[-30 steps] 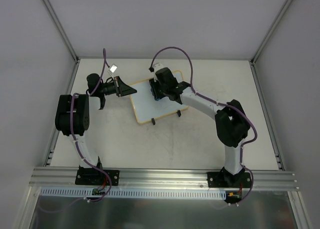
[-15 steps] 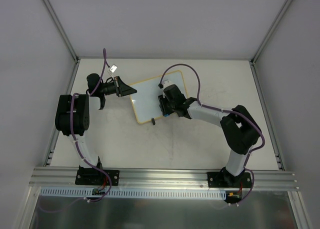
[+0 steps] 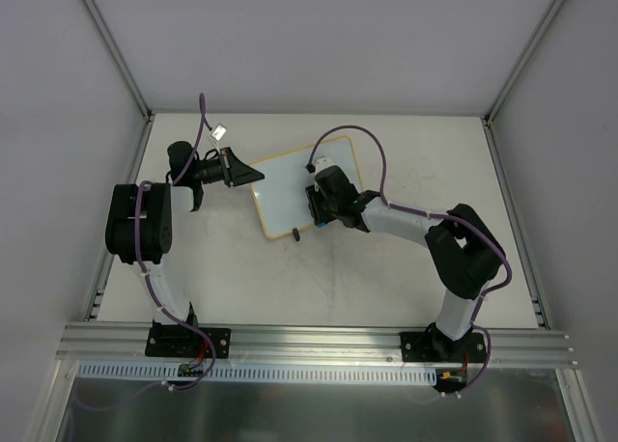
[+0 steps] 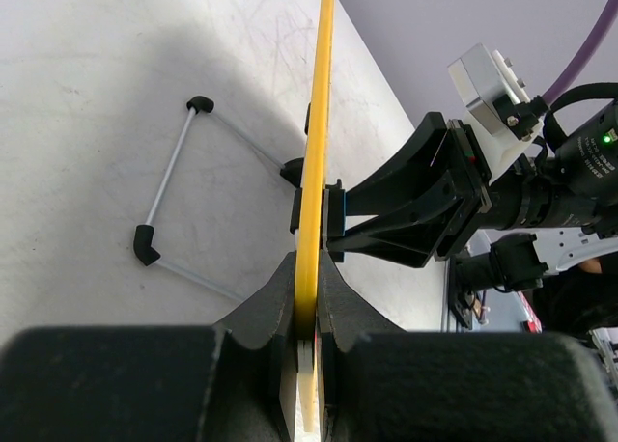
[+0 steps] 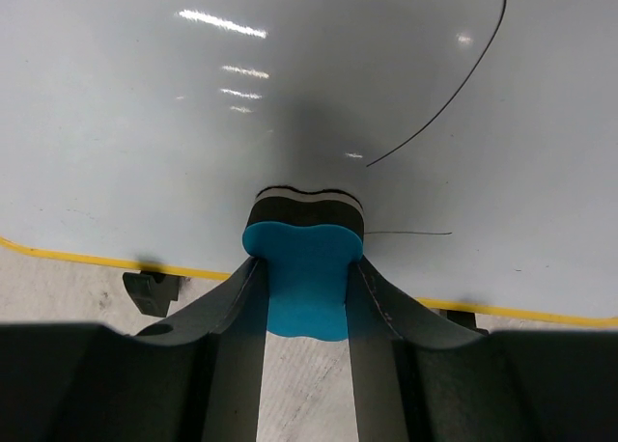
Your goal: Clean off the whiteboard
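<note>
My left end effector point(image 4: 307, 280) clamps the edge of the whiteboard point(image 3: 288, 197), while my right end effector point(image 5: 306, 261) grips the blue eraser point(image 5: 303, 302) against its surface.

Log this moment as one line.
left gripper: shut on whiteboard frame | right gripper: shut on blue eraser, pad against whiteboard | thin dark line visible on whiteboard

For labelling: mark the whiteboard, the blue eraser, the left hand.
whiteboard point(image 3: 285, 199): top external view, bare white face.
blue eraser point(image 5: 304, 268): right wrist view, blue back.
left hand point(image 4: 307, 292): left wrist view, between its fingertips.
</note>
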You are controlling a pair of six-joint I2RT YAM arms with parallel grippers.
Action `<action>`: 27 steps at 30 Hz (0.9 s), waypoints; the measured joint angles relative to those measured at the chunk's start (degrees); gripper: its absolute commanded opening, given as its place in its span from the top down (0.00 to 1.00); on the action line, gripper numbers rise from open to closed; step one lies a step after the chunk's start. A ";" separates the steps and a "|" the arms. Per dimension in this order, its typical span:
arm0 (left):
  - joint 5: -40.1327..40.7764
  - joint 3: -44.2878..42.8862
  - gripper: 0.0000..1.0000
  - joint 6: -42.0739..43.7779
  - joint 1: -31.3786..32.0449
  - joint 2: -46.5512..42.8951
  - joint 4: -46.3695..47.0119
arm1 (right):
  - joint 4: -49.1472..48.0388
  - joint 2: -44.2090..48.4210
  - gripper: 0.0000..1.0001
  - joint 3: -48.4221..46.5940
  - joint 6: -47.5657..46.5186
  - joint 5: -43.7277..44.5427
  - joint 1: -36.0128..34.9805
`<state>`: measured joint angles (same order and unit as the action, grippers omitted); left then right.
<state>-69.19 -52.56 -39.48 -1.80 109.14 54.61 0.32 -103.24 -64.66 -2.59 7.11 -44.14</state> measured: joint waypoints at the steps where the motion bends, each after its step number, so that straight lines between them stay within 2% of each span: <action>1: 0.11 0.00 1.00 0.31 0.00 -0.28 -0.61 | 0.26 0.00 1.00 -0.17 -0.02 0.00 0.02; 5: 0.28 0.00 1.00 0.96 0.00 -1.20 -1.79 | 3.10 -0.28 1.00 -2.32 -0.59 0.00 0.02; 10: 0.66 0.02 1.00 1.42 0.35 -1.70 -2.75 | 7.93 -2.71 1.00 -9.62 -1.86 0.15 0.07; 27: 0.76 0.00 1.00 2.19 1.07 -1.70 -3.32 | 10.71 -8.57 1.00 -29.79 -5.01 0.87 4.04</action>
<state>-68.42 -52.56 -37.30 -0.73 107.44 51.29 11.03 -111.81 -94.45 -7.60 7.99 -40.10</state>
